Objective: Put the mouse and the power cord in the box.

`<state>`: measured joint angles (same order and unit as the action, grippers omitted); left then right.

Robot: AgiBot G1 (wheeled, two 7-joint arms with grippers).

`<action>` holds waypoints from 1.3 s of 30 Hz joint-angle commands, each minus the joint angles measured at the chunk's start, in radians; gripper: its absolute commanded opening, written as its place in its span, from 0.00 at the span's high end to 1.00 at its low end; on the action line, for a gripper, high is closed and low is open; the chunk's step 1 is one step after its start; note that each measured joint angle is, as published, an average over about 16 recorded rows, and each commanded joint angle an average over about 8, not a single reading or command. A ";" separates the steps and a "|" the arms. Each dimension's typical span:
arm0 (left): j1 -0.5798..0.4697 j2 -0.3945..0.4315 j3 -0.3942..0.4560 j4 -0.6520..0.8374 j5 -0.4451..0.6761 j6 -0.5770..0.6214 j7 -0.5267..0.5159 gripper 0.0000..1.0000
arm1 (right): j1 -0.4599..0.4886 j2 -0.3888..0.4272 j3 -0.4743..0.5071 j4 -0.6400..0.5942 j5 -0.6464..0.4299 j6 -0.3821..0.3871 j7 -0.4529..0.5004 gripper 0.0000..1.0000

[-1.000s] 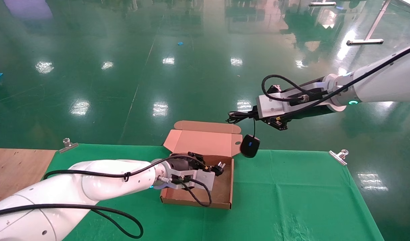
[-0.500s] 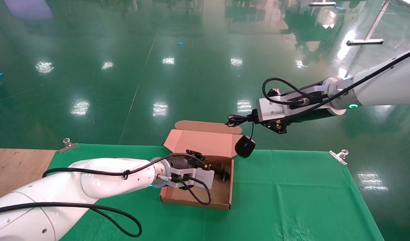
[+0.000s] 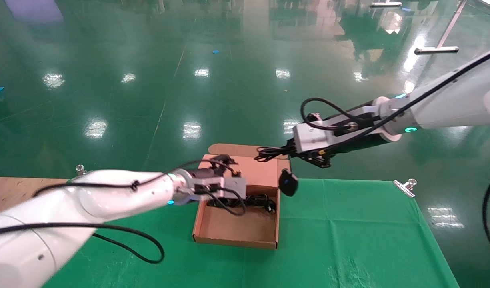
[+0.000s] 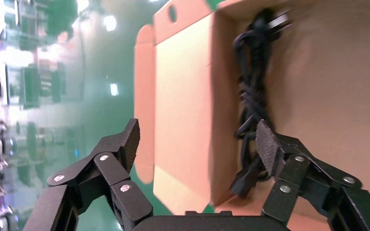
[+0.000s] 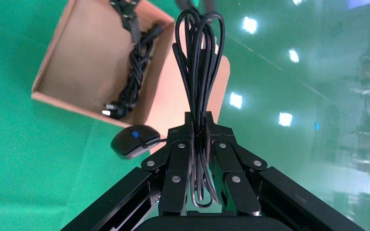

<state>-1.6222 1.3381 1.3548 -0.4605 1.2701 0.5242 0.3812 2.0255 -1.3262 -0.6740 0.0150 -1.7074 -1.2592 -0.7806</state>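
Beside the box [image 3: 237,236] lid, right gripper [image 5: 200,137] clamps the mouse [image 3: 288,183] cable; mouse dangles outside the wall, may snag. Left gripper [image 4: 197,144] open; power cord [image 3: 249,200] inside.

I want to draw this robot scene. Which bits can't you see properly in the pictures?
- Head view: the left gripper hides the near-left part of the power cord in the box.
- Head view: the mouse is blurred.
- Right wrist view: the right gripper, jaws shut on the mouse's cable, hides the cable's pinched middle.
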 commanded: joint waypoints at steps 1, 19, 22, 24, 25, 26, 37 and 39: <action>-0.010 -0.005 -0.012 0.021 -0.022 0.008 0.007 0.00 | 0.000 -0.010 0.000 -0.001 0.000 -0.004 0.003 1.00; -0.030 -0.268 -0.208 0.107 -0.320 0.452 0.314 0.00 | -0.234 -0.050 -0.104 0.396 0.111 0.240 0.174 1.00; -0.025 -0.290 -0.229 0.141 -0.351 0.494 0.350 0.00 | -0.263 -0.051 -0.167 0.463 0.143 0.291 0.225 1.00; -0.022 -0.299 -0.238 0.166 -0.364 0.516 0.372 0.00 | -0.278 -0.052 -0.213 0.502 0.165 0.324 0.259 1.00; -0.020 -0.303 -0.241 0.178 -0.369 0.525 0.382 0.00 | -0.283 -0.052 -0.236 0.520 0.176 0.339 0.276 1.00; -0.019 -0.306 -0.244 0.190 -0.373 0.534 0.391 0.00 | -0.288 -0.052 -0.260 0.537 0.186 0.354 0.292 1.00; 0.005 -0.303 -0.272 0.311 -0.416 0.592 0.462 0.00 | -0.331 -0.050 -0.505 0.629 0.263 0.488 0.418 1.00; 0.007 -0.298 -0.275 0.326 -0.420 0.600 0.472 0.00 | -0.338 -0.049 -0.537 0.625 0.275 0.509 0.433 1.00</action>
<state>-1.6174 1.0407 1.0821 -0.1376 0.8533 1.1220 0.8512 1.6890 -1.3752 -1.2021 0.6327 -1.4331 -0.7555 -0.3546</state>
